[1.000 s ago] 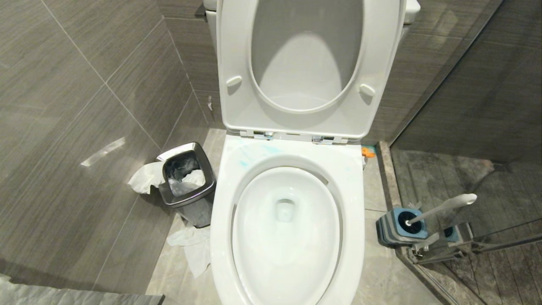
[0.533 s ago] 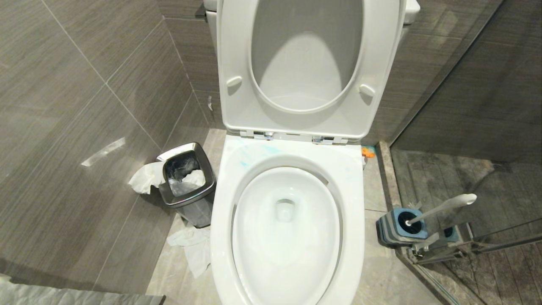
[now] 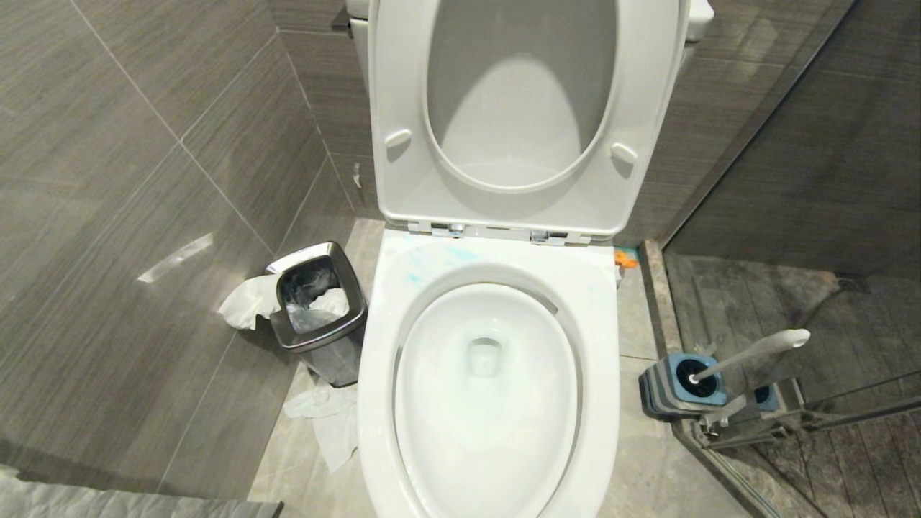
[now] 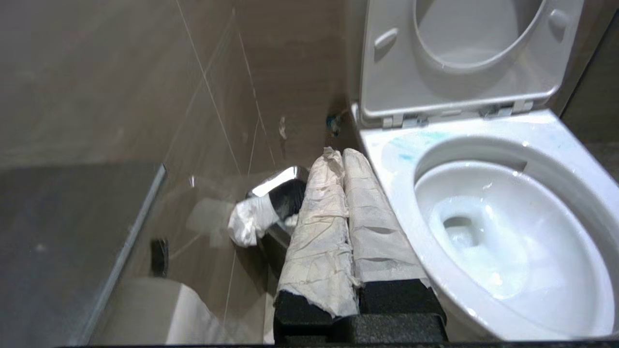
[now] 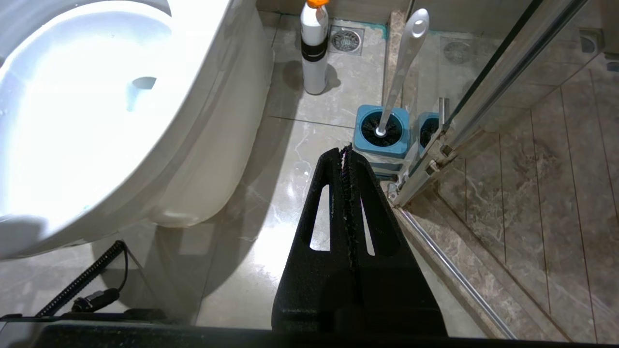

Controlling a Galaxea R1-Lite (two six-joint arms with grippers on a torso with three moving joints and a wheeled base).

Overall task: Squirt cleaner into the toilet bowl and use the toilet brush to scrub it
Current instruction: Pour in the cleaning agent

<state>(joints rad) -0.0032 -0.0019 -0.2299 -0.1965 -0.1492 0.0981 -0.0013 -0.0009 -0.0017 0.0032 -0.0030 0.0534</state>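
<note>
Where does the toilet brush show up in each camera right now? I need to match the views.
Head view: the toilet brush is at the right, on the floor beside the toilet bowl, its handle leaning right out of the blue holder.
Left wrist view: not in it.
Right wrist view: the brush stands in the holder just beyond the right gripper.
Shared landmark: the toilet bowl's white rim, in all three views.

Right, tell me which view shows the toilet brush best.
The right wrist view: the toilet brush shows whole, standing in its blue holder. The head view shows it smaller at the right edge; the left wrist view doesn't show it.
</note>
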